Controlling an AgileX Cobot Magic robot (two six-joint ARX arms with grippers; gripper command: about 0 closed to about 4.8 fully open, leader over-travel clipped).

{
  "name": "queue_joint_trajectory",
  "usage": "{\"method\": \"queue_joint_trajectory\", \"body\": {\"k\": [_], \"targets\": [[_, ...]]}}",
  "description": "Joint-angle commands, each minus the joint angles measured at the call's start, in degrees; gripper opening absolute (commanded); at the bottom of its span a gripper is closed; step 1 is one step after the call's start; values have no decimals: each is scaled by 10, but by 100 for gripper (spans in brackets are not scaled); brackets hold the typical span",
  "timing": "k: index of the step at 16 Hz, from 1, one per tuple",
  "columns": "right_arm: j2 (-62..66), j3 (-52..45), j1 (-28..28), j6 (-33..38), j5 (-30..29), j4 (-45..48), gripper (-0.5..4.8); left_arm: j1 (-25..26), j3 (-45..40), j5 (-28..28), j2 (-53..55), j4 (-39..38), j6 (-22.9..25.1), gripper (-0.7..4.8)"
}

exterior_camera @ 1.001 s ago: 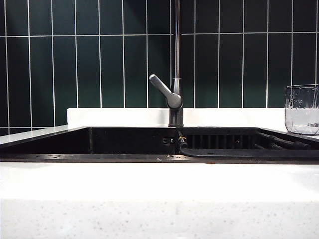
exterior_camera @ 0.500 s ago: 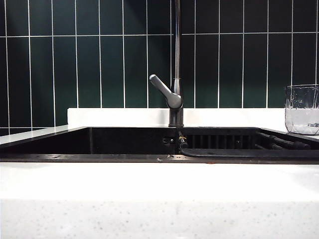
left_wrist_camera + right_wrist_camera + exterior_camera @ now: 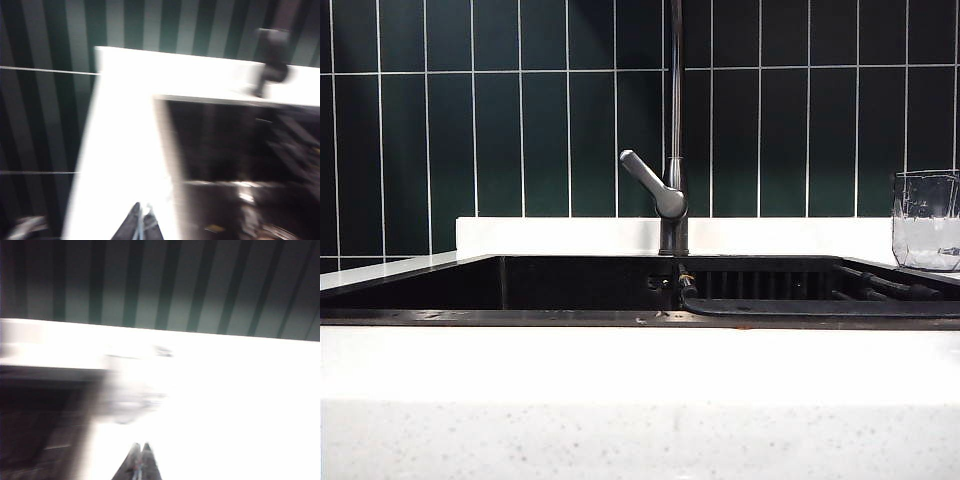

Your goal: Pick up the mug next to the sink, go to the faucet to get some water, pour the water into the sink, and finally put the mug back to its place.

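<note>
Glass mug (image 3: 926, 220) stands untouched on the white desk (image 3: 620, 360) at the right end of the sink (image 3: 520, 285), well apart from the faucet (image 3: 672, 150). Both tools, left tool (image 3: 140, 222) and right tool (image 3: 140, 460), are closed and empty over the desk; approaching closed could topple the mug.

Dark green tiles (image 3: 545, 140), tall and narrow with thin white grout lines, cover the wall behind the counter. A low white backsplash ledge (image 3: 560, 236) runs along the foot of the tiling, and a white speckled countertop (image 3: 620, 420) fills the foreground. Bright light washes the white surfaces, which appear glaring and blurred in both wrist views.
</note>
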Motion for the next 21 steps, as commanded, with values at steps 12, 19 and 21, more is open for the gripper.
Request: {"method": "queue_joint_trajectory", "body": {"k": [12, 19, 21], "targets": [[0, -3, -177, -1, -4, -7, -5, 72, 2, 0, 0, 6, -2, -5], [0, -3, -172, -1, -128, -18, -5, 71, 2, 0, 0, 7, -2, -5], [0, -3, -172, -1, -290, -47, -5, 71, 2, 0, 0, 7, -2, -5]]}}
